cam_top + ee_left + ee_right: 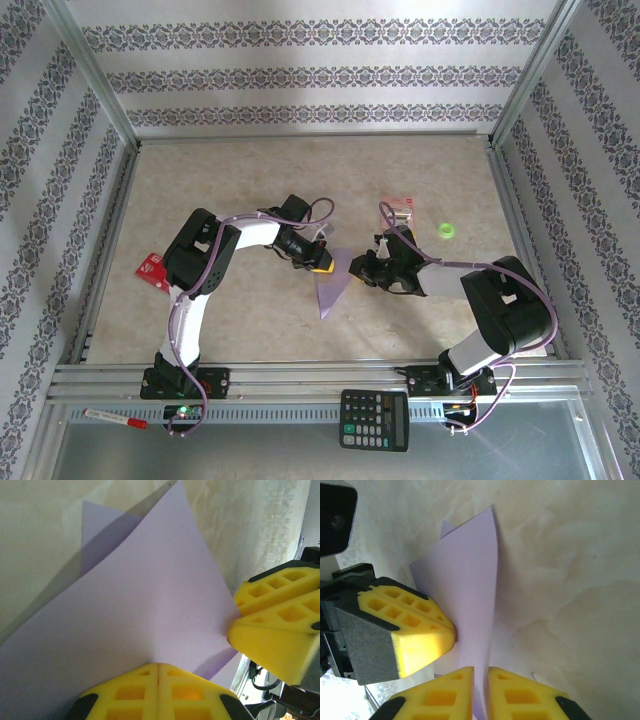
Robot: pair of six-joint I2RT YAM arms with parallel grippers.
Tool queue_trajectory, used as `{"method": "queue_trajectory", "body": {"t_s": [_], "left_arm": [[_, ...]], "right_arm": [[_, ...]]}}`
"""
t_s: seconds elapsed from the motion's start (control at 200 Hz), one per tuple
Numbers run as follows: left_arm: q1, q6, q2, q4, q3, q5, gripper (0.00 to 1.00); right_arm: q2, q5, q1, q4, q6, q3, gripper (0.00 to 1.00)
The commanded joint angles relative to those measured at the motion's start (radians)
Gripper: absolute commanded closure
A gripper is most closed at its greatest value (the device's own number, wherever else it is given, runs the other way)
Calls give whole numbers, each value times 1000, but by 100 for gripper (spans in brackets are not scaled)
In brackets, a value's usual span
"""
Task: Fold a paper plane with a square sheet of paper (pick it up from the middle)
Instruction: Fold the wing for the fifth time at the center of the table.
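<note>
The square sheet of paper (330, 287), pale lavender, is folded into a pointed triangle with its tip toward the near edge, and is held up between both grippers at the table's middle. My left gripper (321, 264) is shut on its left edge; in the left wrist view the jaws (158, 665) meet with the paper (150, 595) fanning out above them. My right gripper (359, 270) is closing on the right side. In the right wrist view its jaws (480, 676) stand slightly apart around the upright sheet (470, 590), with the left gripper's fingers (410, 630) touching the sheet on the left.
A red-and-white packet (152, 267) lies at the left beside the left arm. Another small packet (400, 212) and a green ring (446, 231) lie behind the right gripper. A calculator (374, 420) and a marker (115, 417) rest on the front rail.
</note>
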Motion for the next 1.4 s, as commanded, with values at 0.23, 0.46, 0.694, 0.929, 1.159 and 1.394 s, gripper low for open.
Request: {"method": "queue_trajectory", "body": {"t_s": [0.23, 0.46, 0.694, 0.929, 1.159, 1.394], "left_arm": [[4, -151, -188, 132, -133, -63, 73], [-112, -167, -559, 360, -495, -359, 65], [-343, 16, -720, 357, -609, -710, 57], [-473, 114, -651, 354, -569, -866, 52], [-540, 168, -552, 339, -507, -1001, 49], [-579, 193, -498, 317, -469, -1132, 45]], "right_arm": [[-107, 149, 59, 6, 105, -75, 100], [-183, 211, 103, 8, 247, -111, 100], [-247, 214, 115, 11, 357, -129, 100], [-300, 223, 125, 6, 418, -149, 100], [-329, 227, 128, 17, 467, -168, 100], [-340, 233, 135, 28, 491, -168, 100]]}}
